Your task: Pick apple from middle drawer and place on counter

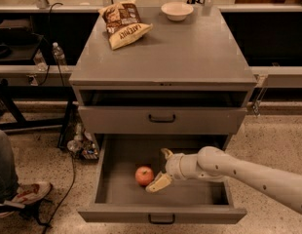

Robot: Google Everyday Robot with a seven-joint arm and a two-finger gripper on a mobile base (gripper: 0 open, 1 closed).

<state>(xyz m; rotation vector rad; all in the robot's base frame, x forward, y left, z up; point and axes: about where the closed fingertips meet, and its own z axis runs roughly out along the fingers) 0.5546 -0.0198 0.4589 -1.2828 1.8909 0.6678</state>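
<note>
The red-pink apple (144,175) lies on the floor of the open middle drawer (109,172), left of centre. My gripper (160,168) is inside the drawer just right of the apple, open, with one pale finger (158,182) low beside the apple and the other (166,153) raised behind. The jaws do not hold the apple. The arm reaches in from the right. The counter (190,48) is the grey cabinet's flat top above.
A chip bag (123,23) and a white bowl (177,10) sit at the back of the counter. A closed drawer front with a black handle (161,118) hangs above the open drawer. A person's leg and shoe (17,191) and cables are at the left.
</note>
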